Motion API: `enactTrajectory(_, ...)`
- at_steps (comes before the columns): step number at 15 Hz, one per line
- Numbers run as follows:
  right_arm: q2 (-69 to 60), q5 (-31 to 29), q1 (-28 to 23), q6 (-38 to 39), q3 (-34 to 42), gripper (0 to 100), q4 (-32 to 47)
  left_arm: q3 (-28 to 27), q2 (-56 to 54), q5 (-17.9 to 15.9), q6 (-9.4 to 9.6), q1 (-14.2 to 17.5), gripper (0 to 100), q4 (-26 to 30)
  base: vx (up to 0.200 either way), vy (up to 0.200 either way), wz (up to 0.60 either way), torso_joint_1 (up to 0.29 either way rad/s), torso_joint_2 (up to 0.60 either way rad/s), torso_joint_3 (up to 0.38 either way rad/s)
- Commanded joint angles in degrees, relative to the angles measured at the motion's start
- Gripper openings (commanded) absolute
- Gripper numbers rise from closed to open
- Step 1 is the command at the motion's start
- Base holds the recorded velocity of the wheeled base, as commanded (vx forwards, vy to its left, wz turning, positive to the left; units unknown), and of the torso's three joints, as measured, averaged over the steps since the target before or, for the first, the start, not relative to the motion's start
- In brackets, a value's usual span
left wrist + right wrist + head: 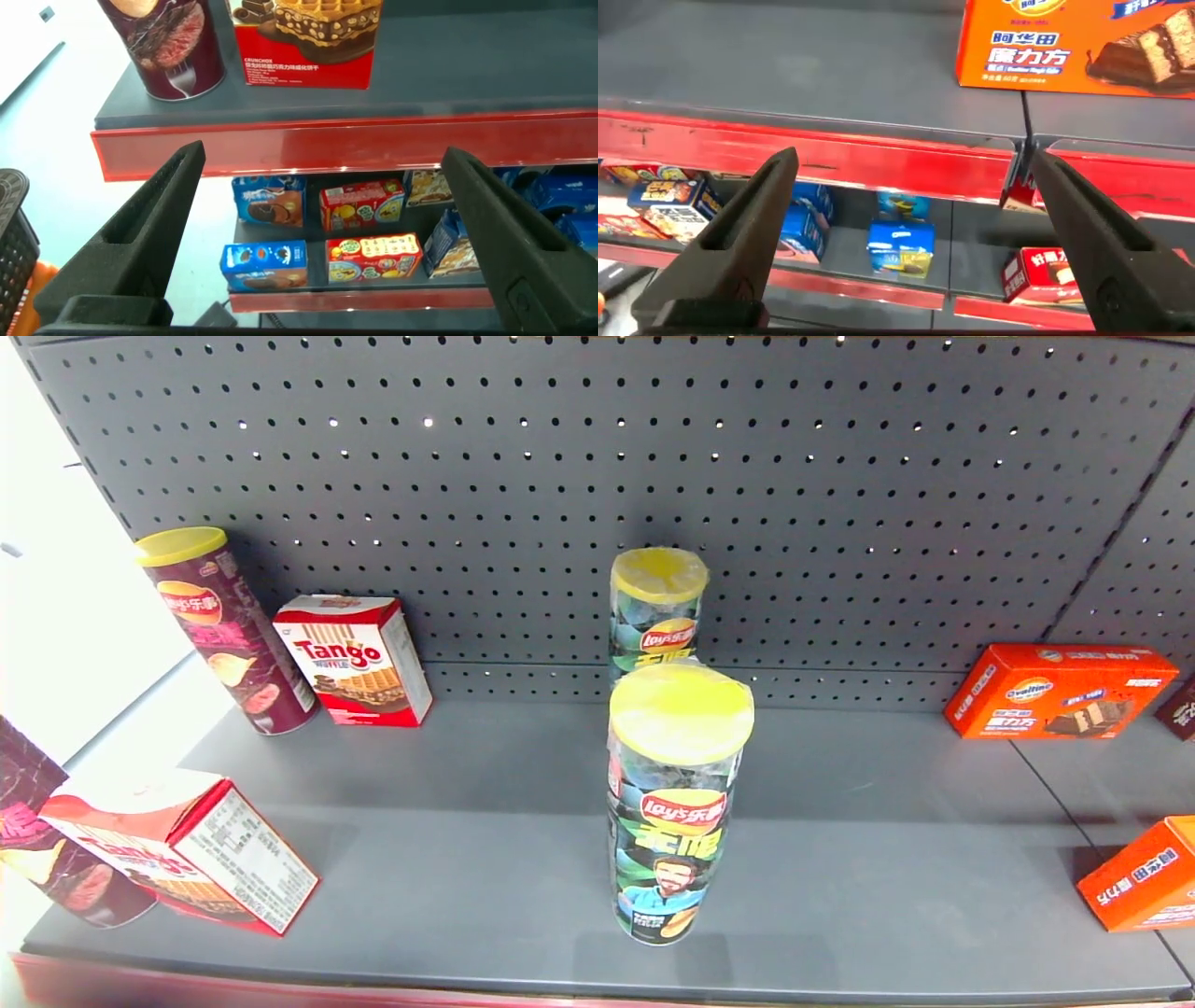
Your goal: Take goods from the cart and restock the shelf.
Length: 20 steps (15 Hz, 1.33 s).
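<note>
On the grey shelf (868, 859) two green chips cans with yellow lids stand in the middle, one in front (674, 803) and one behind (653, 611). A maroon chips can (224, 630) and a red wafer box (359, 658) stand at the back left; another wafer box (191, 863) lies near the front left. Orange boxes sit at the right, back (1060, 691) and front (1144, 887). My left gripper (322, 154) is open and empty, below the shelf's red front edge (355, 140). My right gripper (915, 157) is open and empty before the red edge (831, 149), under an orange box (1078, 42).
A maroon can (168, 42) and a wafer box (304, 37) stand at the shelf front above the left gripper. Lower shelves hold small cookie boxes (360, 205) and blue packs (901, 247). A black basket (14, 252) shows beside the left gripper. Pegboard (597, 476) backs the shelf.
</note>
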Motion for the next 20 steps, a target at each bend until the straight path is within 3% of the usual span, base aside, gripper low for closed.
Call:
enactTrajectory(1, 0.3, 0.0, -2.0, 0.0, -0.1, 100, 0.4, -0.2, 0.1, 0.0, 0.17, 0.0, 100, 0.2, 0.0, 0.0, 0.0, 0.0, 0.0, 0.0)
enactTrajectory(3, -0.5, 0.0, -9.2, 0.1, 0.0, 100, 0.0, -0.2, 0.1, -0.1, 0.25, 0.0, 100, 0.3, 0.0, 0.0, 0.0, 0.0, 0.0, 0.0)
enactTrajectory(4, -3.3, 0.0, -5.7, -0.2, 0.0, 100, 0.3, -0.1, 0.1, 0.0, 0.08, 0.0, 100, 0.1, 0.0, 0.0, 0.0, 0.0, 0.0, 0.0)
enactTrajectory(20, -5.1, 0.0, -5.9, -0.1, 0.0, 100, 0.0, 0.0, 0.1, 0.0, -0.27, 0.0, 100, 0.0, 0.0, 0.0, 0.0, 0.0, 0.0, 0.0)
